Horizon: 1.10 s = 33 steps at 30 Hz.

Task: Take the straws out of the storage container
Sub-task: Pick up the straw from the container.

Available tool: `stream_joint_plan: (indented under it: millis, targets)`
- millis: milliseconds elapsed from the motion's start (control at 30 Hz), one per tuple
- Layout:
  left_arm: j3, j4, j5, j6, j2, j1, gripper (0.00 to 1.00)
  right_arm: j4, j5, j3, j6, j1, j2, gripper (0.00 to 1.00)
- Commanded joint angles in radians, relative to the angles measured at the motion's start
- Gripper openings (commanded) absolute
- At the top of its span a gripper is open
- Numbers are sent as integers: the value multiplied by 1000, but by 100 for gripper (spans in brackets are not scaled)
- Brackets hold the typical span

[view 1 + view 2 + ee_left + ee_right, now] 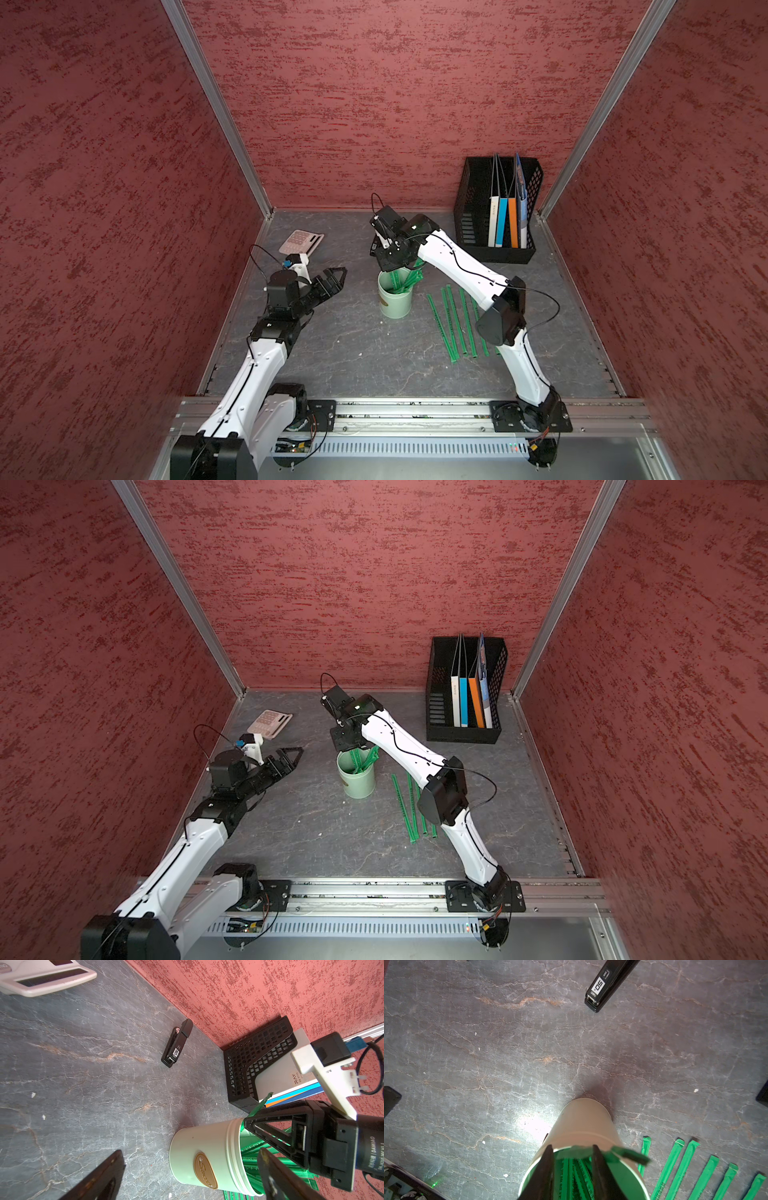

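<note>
The storage container (394, 300) (356, 782) is a pale mint cup standing upright mid-table, its brown oval mark showing in the left wrist view (204, 1169). Several green straws (406, 280) (571, 1169) stand in it, leaning toward the right. Several more straws (455, 324) (409, 808) (691, 1169) lie side by side on the table to its right. My right gripper (573, 1148) points down into the cup's mouth, jaws apart with several straws between its fingers. My left gripper (336, 276) (191, 1153) hovers wide open left of the cup, holding nothing.
A black stapler (177, 1045) (608, 982) lies behind the cup. A pink calculator (301, 242) (270, 723) sits at the back left. A black mesh file rack (473, 208) (440, 688) with folders stands at the back right. Red walls enclose three sides.
</note>
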Motion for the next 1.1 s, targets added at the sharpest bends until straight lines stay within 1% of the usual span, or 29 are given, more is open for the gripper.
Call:
stream_joint_plan:
  millis: [0, 67, 200, 300, 500, 600, 800, 1067]
  targets:
    - [-5, -7, -2, 20, -11, 5, 100, 5, -18, 32, -9, -6, 22, 30]
    - [-5, -9, -2, 19, -11, 6, 100, 6, -18, 33, -10, -7, 22, 29]
    - [-5, -9, -1, 19, -11, 5, 100, 6, -14, 34, -12, -7, 17, 22]
    - [-5, -6, -2, 19, -9, 5, 100, 9, -10, 33, -13, -6, 8, 19]
    - [-7, -13, -3, 21, -18, 7, 100, 14, -11, 33, -19, -7, 9, 17]
    - [-6, -20, -4, 25, -23, 10, 100, 15, -13, 32, -20, -7, 16, 21]
    - [-5, -28, -4, 29, -29, 14, 100, 26, -14, 32, -21, -7, 22, 22]
    - [-6, -30, -3, 29, -29, 18, 100, 46, -13, 29, -27, -7, 15, 13]
